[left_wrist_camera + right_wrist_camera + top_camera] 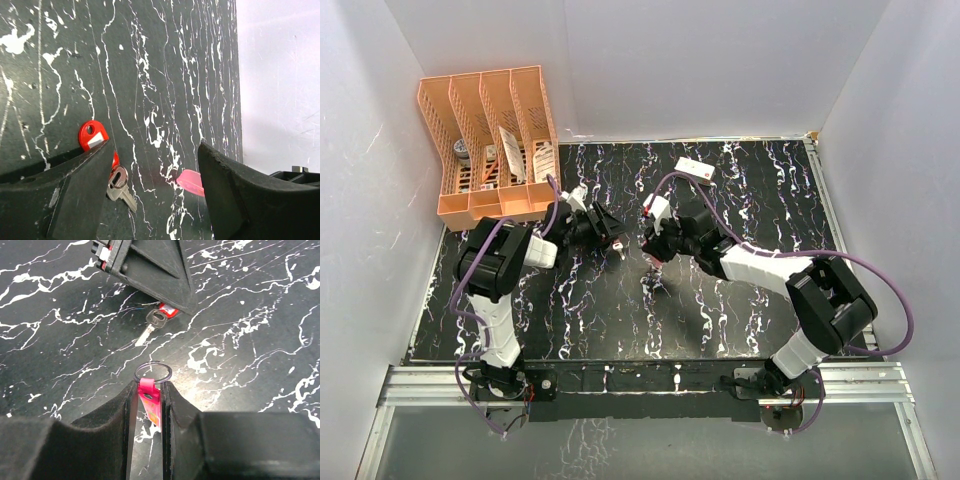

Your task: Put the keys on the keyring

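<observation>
Over the keys (119, 181), the left gripper's (155, 150) jaws stand apart. Near the keys, the right gripper (149, 388) is clamped on the keyring's (146, 384) pink tag (151, 407).

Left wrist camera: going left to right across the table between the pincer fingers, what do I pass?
red key → plain metal key → pink tag → white wall at the far right

- The left gripper (155, 149) is hanging over the keys (119, 184), partly covering the red one.
- The right gripper (148, 386), pinching the keyring (153, 371), is clear of the keys.
- A strip of bare table (100, 356) is lying open between keys and keyring.
</observation>
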Available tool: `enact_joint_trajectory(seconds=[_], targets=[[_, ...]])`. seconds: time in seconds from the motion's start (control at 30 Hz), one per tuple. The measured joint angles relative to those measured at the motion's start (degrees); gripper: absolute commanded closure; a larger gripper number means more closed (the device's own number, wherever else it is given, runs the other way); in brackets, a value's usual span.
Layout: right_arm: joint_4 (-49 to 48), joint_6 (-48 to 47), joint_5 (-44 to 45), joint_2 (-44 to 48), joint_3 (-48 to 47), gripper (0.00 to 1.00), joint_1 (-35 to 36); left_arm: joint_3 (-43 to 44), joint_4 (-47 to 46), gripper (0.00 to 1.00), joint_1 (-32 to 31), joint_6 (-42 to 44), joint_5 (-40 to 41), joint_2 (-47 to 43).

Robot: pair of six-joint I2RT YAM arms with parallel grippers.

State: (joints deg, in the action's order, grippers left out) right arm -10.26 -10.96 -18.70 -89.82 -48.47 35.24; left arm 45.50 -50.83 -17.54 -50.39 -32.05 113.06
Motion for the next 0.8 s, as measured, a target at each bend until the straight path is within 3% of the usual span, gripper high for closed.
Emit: enact_joint_trajectory(seconds=[0.4,0.8], targets=[[-4.0,2.8,-5.1,-0.6,1.5,0.96,0.7,-2.5,-1.8,0.33,-2.1,-0.8,1.5,-1.3],[-5.9,4.9,-7.2,-6.3,0.5,0.97,1.1,-2.3,5.2,0.33,-2.1,1.9,6.8,-5.0]])
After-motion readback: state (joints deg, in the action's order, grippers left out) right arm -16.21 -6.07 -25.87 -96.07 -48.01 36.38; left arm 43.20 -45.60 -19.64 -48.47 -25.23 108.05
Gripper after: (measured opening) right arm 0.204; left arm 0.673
